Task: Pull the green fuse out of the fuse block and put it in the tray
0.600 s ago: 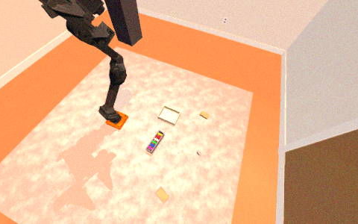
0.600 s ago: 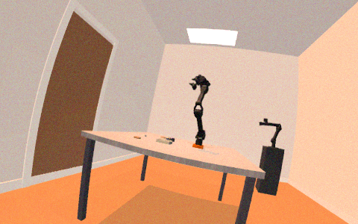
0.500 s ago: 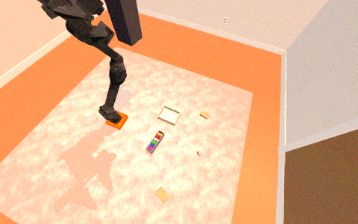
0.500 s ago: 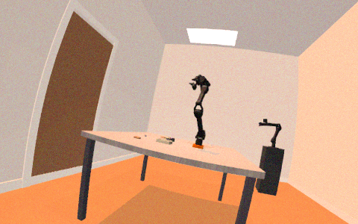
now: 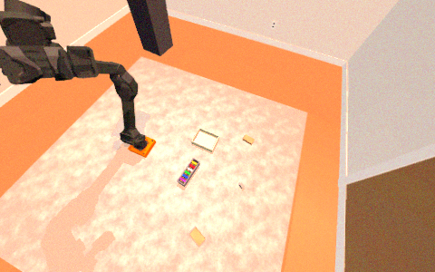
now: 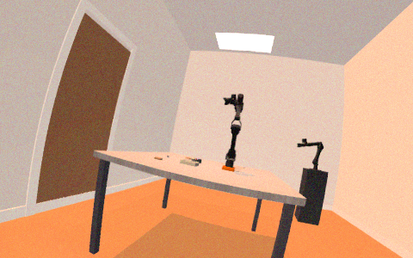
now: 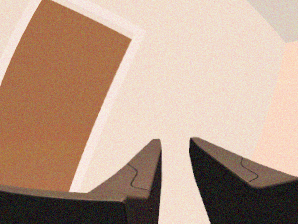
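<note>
The green fuse (image 5: 187, 172) stands in the fuse block (image 5: 181, 184), in a row with yellow, red, white, blue and magenta fuses. The pale tray (image 5: 201, 146) (image 6: 189, 163) lies just beyond the block in the top view; no fuse shows in it. My gripper (image 7: 174, 146) is open by a narrow gap, with only wall showing between its fingertips. It is raised high above the table and well away from the block, and points toward the wall and door. The block and the green fuse are out of the wrist view.
My arm's orange base (image 5: 148, 152) (image 6: 228, 168) is beside the block and tray. A small orange-tan block (image 5: 248, 140), a flat yellow-tan piece (image 5: 198, 236) and a tiny dark item (image 5: 241, 186) lie on the table. Another arm (image 6: 319, 150) stands on a black pedestal (image 6: 312, 198) beyond the table.
</note>
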`<state>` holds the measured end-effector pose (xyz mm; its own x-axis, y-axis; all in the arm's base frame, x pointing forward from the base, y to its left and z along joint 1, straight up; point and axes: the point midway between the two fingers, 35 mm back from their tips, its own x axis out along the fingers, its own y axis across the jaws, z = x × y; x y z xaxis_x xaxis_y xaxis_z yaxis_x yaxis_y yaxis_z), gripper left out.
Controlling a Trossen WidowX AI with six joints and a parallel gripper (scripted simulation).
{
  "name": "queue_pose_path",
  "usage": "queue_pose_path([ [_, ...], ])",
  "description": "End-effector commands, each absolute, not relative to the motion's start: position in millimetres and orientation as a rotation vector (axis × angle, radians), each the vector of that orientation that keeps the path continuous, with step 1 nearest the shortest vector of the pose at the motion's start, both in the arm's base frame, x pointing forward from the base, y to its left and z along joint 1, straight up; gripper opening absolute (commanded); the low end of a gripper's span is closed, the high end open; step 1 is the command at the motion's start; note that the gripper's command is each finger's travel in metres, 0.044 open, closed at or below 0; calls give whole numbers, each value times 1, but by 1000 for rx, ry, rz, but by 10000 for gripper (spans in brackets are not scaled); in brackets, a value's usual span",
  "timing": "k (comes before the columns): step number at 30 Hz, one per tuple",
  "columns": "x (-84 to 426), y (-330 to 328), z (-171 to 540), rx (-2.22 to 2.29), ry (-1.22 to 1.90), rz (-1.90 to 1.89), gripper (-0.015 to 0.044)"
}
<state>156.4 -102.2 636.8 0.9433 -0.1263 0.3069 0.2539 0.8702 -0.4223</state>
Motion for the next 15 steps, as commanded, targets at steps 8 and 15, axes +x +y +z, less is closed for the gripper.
queue_pose_path([
  [8,227,-182,566,-42,-204,-178,74],
  [15,292,-200,486,164,-14,-169,74],
])
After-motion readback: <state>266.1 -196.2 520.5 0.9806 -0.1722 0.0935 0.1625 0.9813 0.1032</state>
